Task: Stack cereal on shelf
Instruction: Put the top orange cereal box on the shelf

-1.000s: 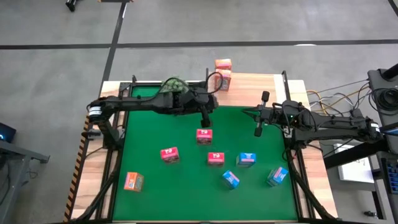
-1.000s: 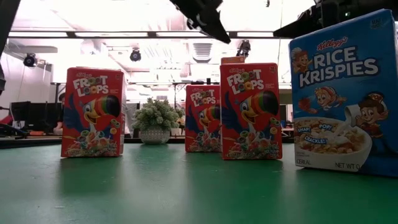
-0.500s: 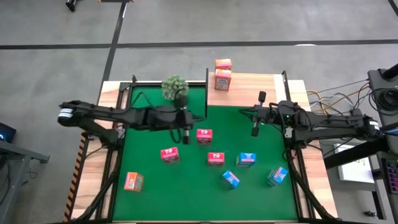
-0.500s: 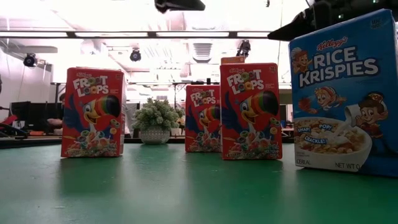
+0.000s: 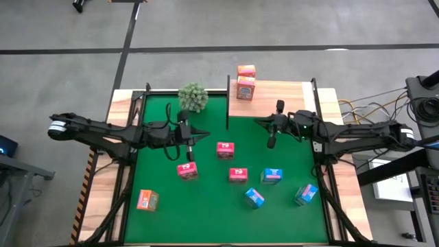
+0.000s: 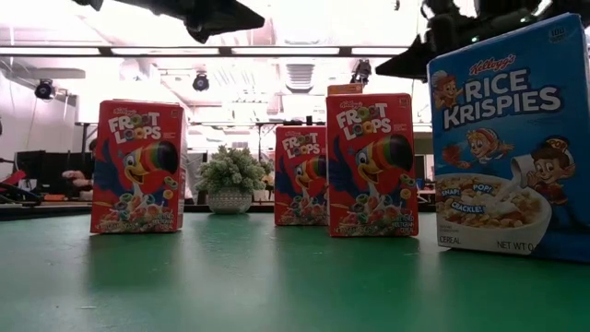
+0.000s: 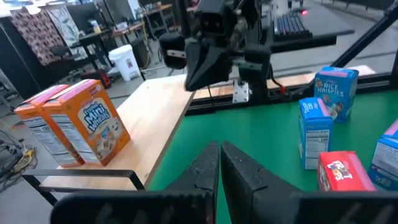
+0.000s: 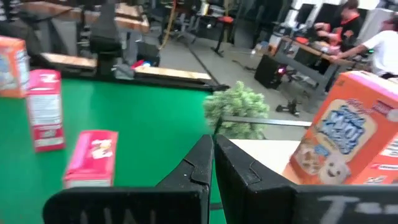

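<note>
Seen from above, the left gripper [image 5: 180, 145] hangs over the green mat [image 5: 206, 206] just above a red Froot Loops box [image 5: 186, 171], its jaws pressed together and holding nothing, as the left wrist view [image 7: 219, 163] confirms. The right gripper [image 5: 272, 140] hovers near the mat's far right part beside the shelf [image 5: 281, 96], its jaws likewise closed and empty in the right wrist view [image 8: 211, 163]. Two orange Mini-Wheats boxes [image 5: 245, 81] stand touching on the shelf's light wooden board; a third orange box [image 5: 147, 200] lies well apart near the mat's front left corner. Two more red boxes [image 5: 225, 149] [image 5: 237, 175] and three blue Rice Krispies boxes [image 5: 271, 175] [image 5: 254, 198] [image 5: 306, 194] are scattered on the mat, apart from one another. A fuzzy green plant [image 5: 193, 97] sits at the mat's far edge. In the low view a blue box [image 6: 510, 138] is cut off at the right edge, one orange box shows only as a sliver behind a red one [image 6: 371, 164], and both arms appear merely as dark shapes at the top. Blurred people sit far off in the room behind the counter in the right wrist view.
</note>
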